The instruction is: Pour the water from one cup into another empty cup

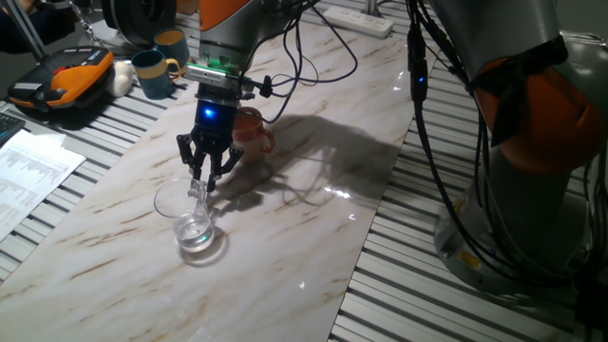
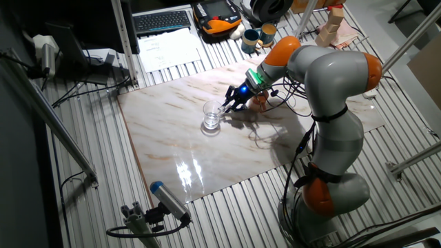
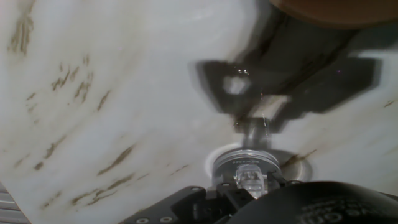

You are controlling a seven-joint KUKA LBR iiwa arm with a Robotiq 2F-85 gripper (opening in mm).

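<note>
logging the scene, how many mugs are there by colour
clear glass: 1, glass mug
terracotta: 1, terracotta mug
dark teal: 1, teal mug
tan: 1, tan mug
total: 4

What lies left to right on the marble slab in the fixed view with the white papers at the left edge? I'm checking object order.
Glass mug → gripper → terracotta mug.

no readable text, printed sheets [image 1: 28, 171] too blurred, no brands or nos. legible
</note>
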